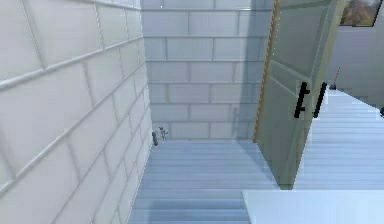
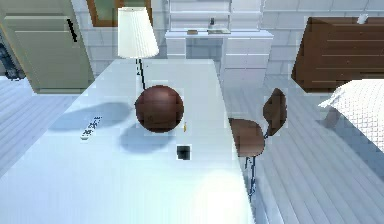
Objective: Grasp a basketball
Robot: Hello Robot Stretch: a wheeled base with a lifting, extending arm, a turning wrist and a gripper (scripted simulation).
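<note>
A dark reddish-brown basketball (image 2: 160, 108) rests on a pale white table (image 2: 60, 170) near the middle of the arm side view. It sits just in front of a table lamp (image 2: 137, 35) with a white shade and thin dark stem.
On the table lie a small remote-like object (image 2: 90, 129) and a small dark cube (image 2: 183, 152). A brown chair (image 2: 262, 125) stands at the table's right. Beyond are a dark wooden dresser (image 2: 345, 52), a bed corner (image 2: 362, 105) and a grey-green door (image 2: 45, 45). The forward view has block walls (image 1: 60, 110), an ajar door (image 1: 300, 80) and a table corner (image 1: 320, 208).
</note>
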